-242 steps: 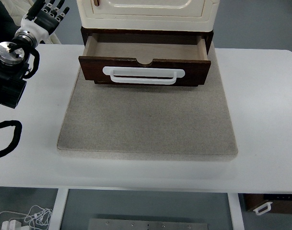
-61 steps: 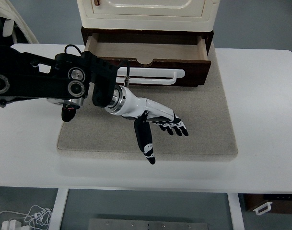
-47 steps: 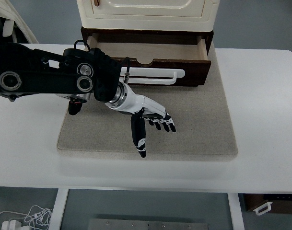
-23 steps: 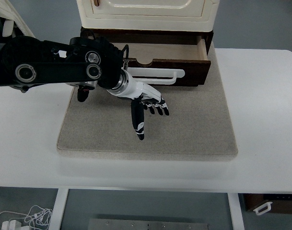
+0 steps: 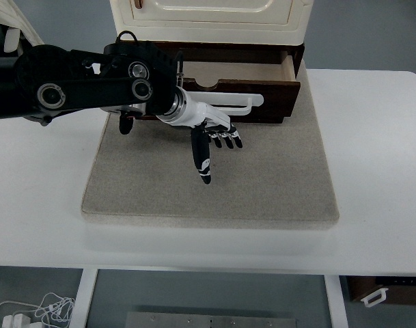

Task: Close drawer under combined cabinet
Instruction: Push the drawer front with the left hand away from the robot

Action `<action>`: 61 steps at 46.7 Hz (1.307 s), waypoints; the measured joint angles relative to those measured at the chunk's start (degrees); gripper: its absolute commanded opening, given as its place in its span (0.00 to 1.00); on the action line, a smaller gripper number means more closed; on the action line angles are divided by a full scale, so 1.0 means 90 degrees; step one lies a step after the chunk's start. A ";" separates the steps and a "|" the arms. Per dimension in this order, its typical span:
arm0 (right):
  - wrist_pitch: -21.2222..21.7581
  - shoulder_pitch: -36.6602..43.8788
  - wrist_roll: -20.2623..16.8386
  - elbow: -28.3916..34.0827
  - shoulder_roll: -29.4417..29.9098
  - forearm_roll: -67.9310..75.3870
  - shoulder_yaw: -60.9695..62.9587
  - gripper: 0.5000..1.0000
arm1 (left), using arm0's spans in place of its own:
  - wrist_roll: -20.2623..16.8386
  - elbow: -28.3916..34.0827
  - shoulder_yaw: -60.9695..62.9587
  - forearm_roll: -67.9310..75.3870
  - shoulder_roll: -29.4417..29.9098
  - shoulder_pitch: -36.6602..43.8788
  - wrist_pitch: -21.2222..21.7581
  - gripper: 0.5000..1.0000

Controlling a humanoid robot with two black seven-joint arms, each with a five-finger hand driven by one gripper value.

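Take the drawer [image 5: 238, 76] as your landmark: it sits pulled out from the dark wooden base under the cream cabinet [image 5: 209, 15], at the far edge of the grey mat [image 5: 262, 184]. You can see its bare pale floor behind the dark front panel, and the white handle [image 5: 243, 102] runs along that front.

Your left hand [image 5: 211, 133] is directly in front of the drawer, just below the handle's left half. Its fingers [image 5: 228, 140] are apart and relaxed, gripping nothing; the four fingertips point down and to the right over the mat, while the thumb [image 5: 201, 160] sticks out straight toward you. From this steep angle you cannot tell whether the back of the hand touches the drawer front or only hovers close to it.

The black forearm [image 5: 78, 82] comes in from the left of the drawer, crossing the white tabletop [image 5: 378, 150] and covering the drawer's left front corner.

Near of the drawer, below the tabletop's edge, a tangle of white cable [image 5: 37, 311] lies on the floor at the left, and a small dark box [image 5: 389, 290] with a white handle sits at the right.
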 measured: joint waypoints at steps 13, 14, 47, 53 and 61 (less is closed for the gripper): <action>0.0000 0.0000 0.0000 0.0000 0.0000 0.0000 0.0002 0.90 | -0.0009 0.0498 -0.0217 0.0156 -0.0172 0.0143 0.0057 1.00; 0.0000 -0.0001 0.0000 0.0000 0.0000 0.0000 0.0001 0.90 | -0.0009 0.0536 -0.0224 0.0156 -0.0191 0.0157 0.0056 1.00; 0.0001 -0.0001 -0.0001 0.0000 0.0000 -0.0001 0.0003 0.90 | -0.0018 0.1295 -0.0279 0.0160 -0.0355 0.0373 0.0079 1.00; 0.0001 -0.0001 0.0000 0.0000 0.0000 -0.0001 0.0001 0.90 | -0.0018 0.1439 -0.0333 0.0158 -0.0355 0.0383 0.0079 1.00; 0.0001 0.0000 0.0000 0.0000 0.0000 -0.0002 0.0002 0.90 | -0.0019 0.1616 -0.0415 0.0163 -0.0371 0.0384 0.0054 1.00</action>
